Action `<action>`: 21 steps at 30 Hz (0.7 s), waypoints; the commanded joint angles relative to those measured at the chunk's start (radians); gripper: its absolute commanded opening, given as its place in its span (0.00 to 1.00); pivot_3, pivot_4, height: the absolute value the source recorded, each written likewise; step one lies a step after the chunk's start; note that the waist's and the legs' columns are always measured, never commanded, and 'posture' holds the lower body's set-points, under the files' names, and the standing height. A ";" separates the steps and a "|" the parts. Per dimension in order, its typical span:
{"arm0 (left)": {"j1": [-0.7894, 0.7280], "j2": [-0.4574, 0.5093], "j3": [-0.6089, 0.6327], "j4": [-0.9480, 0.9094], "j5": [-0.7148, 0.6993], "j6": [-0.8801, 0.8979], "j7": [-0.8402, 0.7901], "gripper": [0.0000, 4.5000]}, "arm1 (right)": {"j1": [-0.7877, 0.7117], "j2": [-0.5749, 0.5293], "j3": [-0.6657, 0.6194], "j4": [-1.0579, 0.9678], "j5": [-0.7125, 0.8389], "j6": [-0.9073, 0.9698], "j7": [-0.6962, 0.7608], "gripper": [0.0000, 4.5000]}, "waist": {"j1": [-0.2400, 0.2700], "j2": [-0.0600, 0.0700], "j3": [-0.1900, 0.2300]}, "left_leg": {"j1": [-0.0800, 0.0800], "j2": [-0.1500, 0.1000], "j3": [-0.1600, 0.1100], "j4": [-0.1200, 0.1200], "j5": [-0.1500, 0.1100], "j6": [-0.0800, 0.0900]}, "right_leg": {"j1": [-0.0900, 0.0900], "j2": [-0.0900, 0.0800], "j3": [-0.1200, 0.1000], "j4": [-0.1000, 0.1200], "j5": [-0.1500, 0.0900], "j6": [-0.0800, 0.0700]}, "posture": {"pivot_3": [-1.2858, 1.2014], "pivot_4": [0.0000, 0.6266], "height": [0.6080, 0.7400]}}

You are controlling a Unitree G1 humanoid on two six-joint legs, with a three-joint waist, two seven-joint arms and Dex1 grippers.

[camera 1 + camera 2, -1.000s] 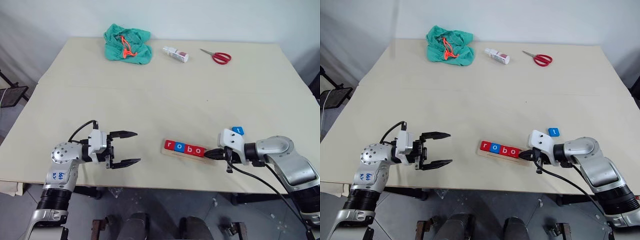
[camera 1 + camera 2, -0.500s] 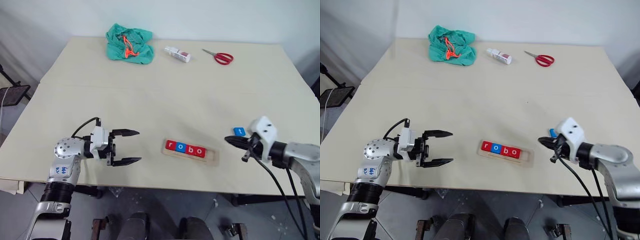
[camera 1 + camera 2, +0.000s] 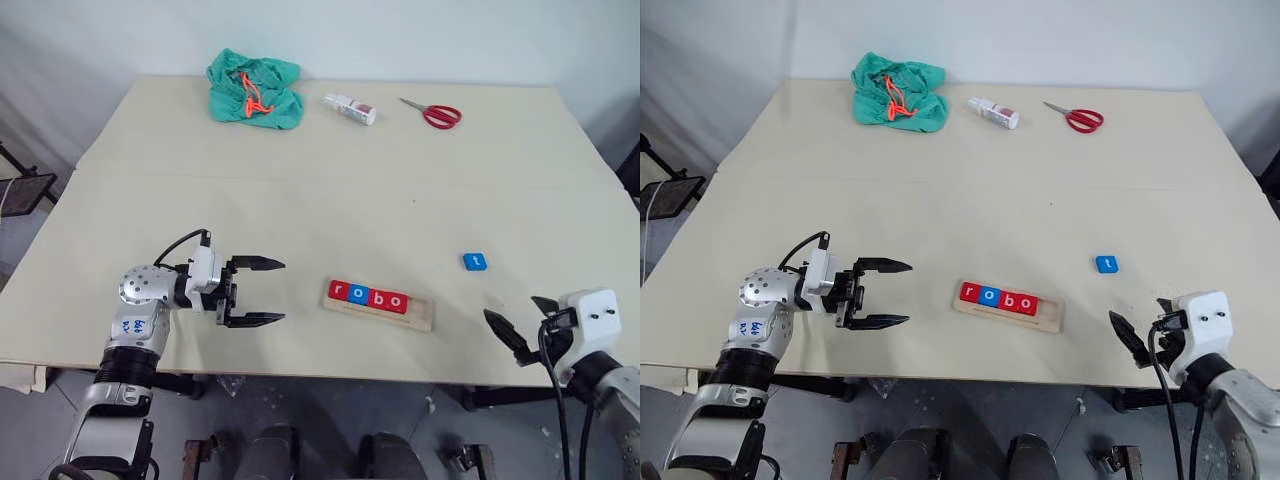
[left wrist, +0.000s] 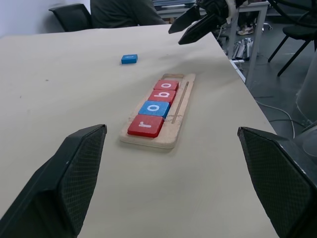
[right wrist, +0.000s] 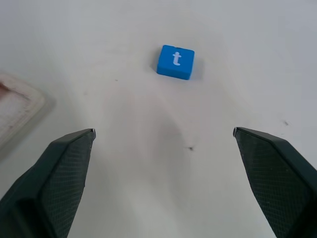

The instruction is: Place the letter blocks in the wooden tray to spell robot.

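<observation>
Four letter blocks [image 3: 369,297] read "robo" in the wooden tray [image 3: 424,317] near the table's front edge, last slot bare. Blue "t" block [image 3: 475,261] lay loose, far-right of the tray. Left gripper [image 3: 262,292] gaped wide left of the tray; right gripper [image 3: 522,326] gaped wide, empty. Left wrist view showed chairs behind.

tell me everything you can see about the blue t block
The blue t block is a small flat square tile with rounded corners, glossy like plastic or painted wood, bearing one white lowercase t on its top face. It lies flat on the pale table, apart from the wooden tray, beyond its empty right end. Nothing touches it; the right end effector points toward it, open, from short of it.
</observation>
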 commanded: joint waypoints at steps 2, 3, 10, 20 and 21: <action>-0.018 -0.002 0.003 -0.004 0.001 -0.014 -0.016 1.00 | -0.006 0.005 -0.028 -0.052 0.031 0.004 -0.046 0.99 | 0.000 0.000 0.000 | 0.000 0.000 0.000 0.000 0.000 0.000 | 0.000 0.000 0.000 0.000 0.000 0.000 | 0.52 0.24 1.00; -0.018 -0.002 0.004 -0.005 0.001 -0.014 -0.017 1.00 | -0.011 0.004 -0.024 -0.053 0.036 0.006 -0.053 0.99 | 0.000 0.000 0.000 | 0.000 0.000 0.000 0.000 0.000 0.000 | 0.000 0.000 0.000 0.000 0.000 0.000 | 0.52 0.24 1.00; 0.000 0.013 0.015 -0.033 -0.006 0.000 -0.011 1.00 | -0.082 -0.007 0.000 -0.029 0.053 0.037 -0.106 0.99 | -0.001 0.000 0.000 | 0.000 0.000 0.000 0.000 0.000 0.000 | 0.000 0.000 0.000 0.000 0.000 0.000 | 0.52 0.24 1.00; 0.073 0.031 0.035 -0.129 -0.012 0.022 0.037 1.00 | -0.414 -0.021 0.163 0.333 -0.042 0.006 -0.147 0.99 | -0.019 0.000 0.000 | 0.000 0.000 -0.001 -0.001 0.000 0.000 | -0.001 0.000 0.000 0.001 0.000 0.000 | 0.52 0.24 1.00; 0.083 0.033 0.037 -0.141 -0.012 0.024 0.045 1.00 | -0.441 -0.022 0.175 0.375 -0.055 -0.013 -0.146 0.99 | -0.020 0.000 0.000 | 0.000 0.000 -0.001 -0.001 0.000 0.000 | -0.001 0.000 0.000 0.001 0.000 0.000 | 0.52 0.24 1.00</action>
